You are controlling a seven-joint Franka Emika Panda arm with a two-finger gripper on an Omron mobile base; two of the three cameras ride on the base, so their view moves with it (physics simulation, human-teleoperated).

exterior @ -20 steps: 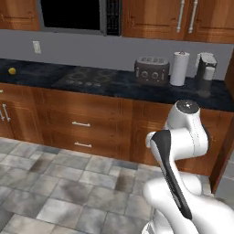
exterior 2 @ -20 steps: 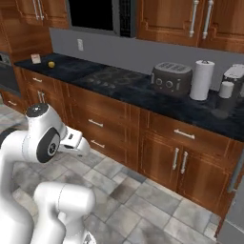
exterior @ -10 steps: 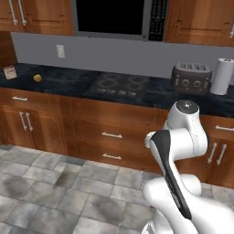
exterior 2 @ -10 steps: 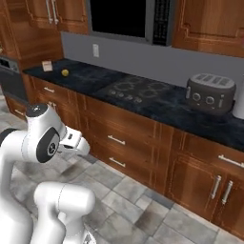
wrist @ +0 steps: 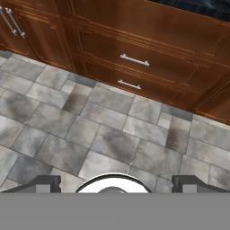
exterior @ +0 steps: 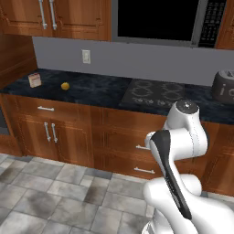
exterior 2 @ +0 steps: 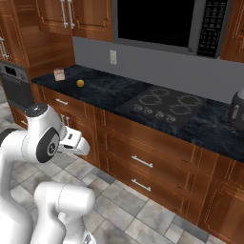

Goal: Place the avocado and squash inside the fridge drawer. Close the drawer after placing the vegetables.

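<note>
Even, soft rendered light, faint shadows, no glare, slightly coarse detail.

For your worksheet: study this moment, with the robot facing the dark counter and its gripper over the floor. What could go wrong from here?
1. The squash is a small round lump on the counter; a grasp there might nudge it into rolling.
2. The carton stands near the squash, so a wide approach could knock it.
3. The open gripper points at the floor tiles, holding nothing, with both vegetables left to fetch.
</note>
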